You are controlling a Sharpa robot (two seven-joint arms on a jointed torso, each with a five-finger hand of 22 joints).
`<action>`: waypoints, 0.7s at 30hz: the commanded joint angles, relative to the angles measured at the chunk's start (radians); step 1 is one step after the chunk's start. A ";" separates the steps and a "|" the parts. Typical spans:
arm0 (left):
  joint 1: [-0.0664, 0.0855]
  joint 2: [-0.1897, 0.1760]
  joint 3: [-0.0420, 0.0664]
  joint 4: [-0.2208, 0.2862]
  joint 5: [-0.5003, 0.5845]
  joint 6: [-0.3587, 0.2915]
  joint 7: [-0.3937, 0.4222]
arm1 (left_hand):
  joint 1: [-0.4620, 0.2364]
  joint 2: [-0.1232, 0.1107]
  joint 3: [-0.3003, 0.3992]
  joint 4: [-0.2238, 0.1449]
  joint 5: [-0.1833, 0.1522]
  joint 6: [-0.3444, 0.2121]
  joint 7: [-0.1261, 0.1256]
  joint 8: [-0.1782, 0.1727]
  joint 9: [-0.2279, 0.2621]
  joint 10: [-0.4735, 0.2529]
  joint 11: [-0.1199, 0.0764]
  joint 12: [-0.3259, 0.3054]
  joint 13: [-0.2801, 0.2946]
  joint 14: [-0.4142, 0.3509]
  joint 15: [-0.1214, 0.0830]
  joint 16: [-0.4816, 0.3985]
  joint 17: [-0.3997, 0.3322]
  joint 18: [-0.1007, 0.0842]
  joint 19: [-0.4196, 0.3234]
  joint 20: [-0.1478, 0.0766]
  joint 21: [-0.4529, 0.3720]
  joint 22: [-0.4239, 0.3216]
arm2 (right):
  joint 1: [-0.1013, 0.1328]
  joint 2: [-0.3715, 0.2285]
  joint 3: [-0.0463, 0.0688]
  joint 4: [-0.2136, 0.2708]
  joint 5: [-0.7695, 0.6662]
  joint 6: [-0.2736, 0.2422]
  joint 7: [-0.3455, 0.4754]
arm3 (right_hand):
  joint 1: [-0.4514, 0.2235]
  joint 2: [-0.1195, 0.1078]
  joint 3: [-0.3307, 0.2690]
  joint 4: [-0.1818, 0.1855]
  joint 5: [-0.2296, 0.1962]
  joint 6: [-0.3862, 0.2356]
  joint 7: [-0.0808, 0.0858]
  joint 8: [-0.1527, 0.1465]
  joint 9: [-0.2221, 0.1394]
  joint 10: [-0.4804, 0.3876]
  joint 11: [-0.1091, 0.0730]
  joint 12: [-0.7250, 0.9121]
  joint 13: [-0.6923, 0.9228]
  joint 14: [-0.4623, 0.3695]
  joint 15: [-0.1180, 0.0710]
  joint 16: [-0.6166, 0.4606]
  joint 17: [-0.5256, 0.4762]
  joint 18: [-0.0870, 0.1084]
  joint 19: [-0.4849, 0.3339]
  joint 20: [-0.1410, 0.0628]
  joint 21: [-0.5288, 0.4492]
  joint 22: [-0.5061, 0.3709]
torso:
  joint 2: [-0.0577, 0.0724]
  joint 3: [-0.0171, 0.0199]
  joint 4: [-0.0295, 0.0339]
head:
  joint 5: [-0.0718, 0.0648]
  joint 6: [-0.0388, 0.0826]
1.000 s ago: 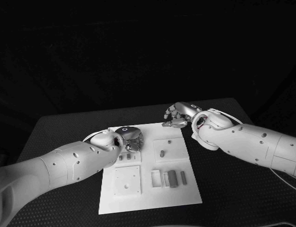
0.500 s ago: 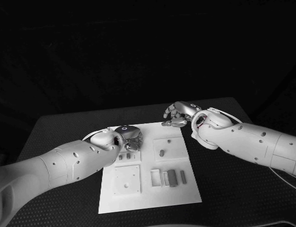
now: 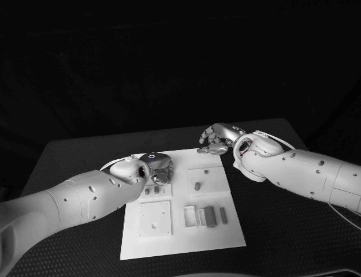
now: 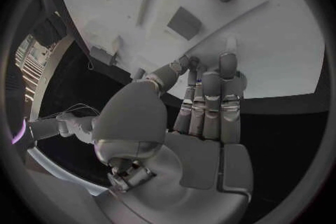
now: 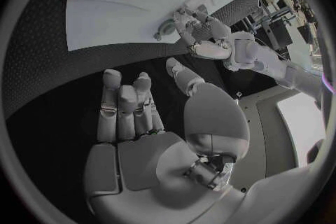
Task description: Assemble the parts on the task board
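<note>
Left hand [image 3: 157,169] over the task board's [image 3: 180,242] far-left corner, fingers [image 4: 210,95] pressed together, holding nothing. Right hand [image 3: 216,140] beyond the board's far edge, fingers [image 5: 122,106] together, empty.

Task board [image 3: 180,236]: white rectangular plate, flat on black table, lower centre of head view, long axis running away from robot, slightly skewed. Surface divided into raised square panels and recesses.

Parts: grey. Short rounded peg [image 3: 197,186] on square panel, upper right of board. Two bars [image 3: 207,217] side by side, right of board centre, lower half. Two small blocks [image 3: 152,190] at left edge, upper half. Square panel with small holes [image 3: 155,219], lower left of board.
</note>
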 commanded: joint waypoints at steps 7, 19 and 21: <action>-0.012 -0.006 -0.007 -0.001 -0.034 0.050 -0.010 | 0.011 -0.010 -0.006 -0.001 -0.002 0.000 0.000 -0.001 0.000 0.001 0.004 -0.003 0.004 -0.004 0.004 0.010 -0.001 0.074 -0.005 0.001 0.009 0.025 | 0.000 0.001 0.001 0.000 -0.004 0.009 0.007 | 0.001 -0.007 0.000 0.007 -0.003 -0.001 0.009 -0.005 0.002 -0.001 0.001 0.004 -0.002 -0.003 0.000 -0.001 -0.002 0.012 0.002 -0.004 -0.006 0.015 | 0.000 -0.0001 -0.0001 | 0.001 -0.001; -0.019 -0.005 -0.009 -0.004 -0.050 0.037 -0.002 | 0.037 -0.013 -0.006 0.000 0.001 0.021 0.001 0.013 0.003 0.027 -0.005 0.008 0.018 -0.002 -0.004 0.017 -0.005 0.072 -0.004 -0.003 0.017 0.024 | 0.000 0.001 0.001 0.001 -0.004 0.009 0.007 | 0.001 -0.007 0.001 0.007 -0.003 -0.001 0.009 -0.005 0.002 -0.001 0.001 0.004 -0.002 -0.003 0.000 -0.001 -0.002 0.012 0.002 -0.004 -0.006 0.015 | 0.000 0.0004 -0.0003 | 0.001 -0.003; -0.022 -0.003 -0.010 -0.006 -0.050 0.034 -0.001 | 0.039 -0.010 -0.006 0.000 0.001 0.025 0.000 0.015 0.003 0.031 -0.006 0.010 0.021 0.000 -0.005 0.018 -0.005 0.071 -0.002 -0.005 0.019 0.024 | 0.000 0.001 0.001 0.001 -0.004 0.009 0.007 | 0.001 -0.007 0.000 0.007 -0.003 -0.001 0.009 -0.005 0.002 -0.001 0.001 0.004 -0.002 -0.003 0.000 -0.001 -0.002 0.012 0.002 -0.004 -0.006 0.015 | 0.001 0.0004 -0.0008 | 0.002 -0.003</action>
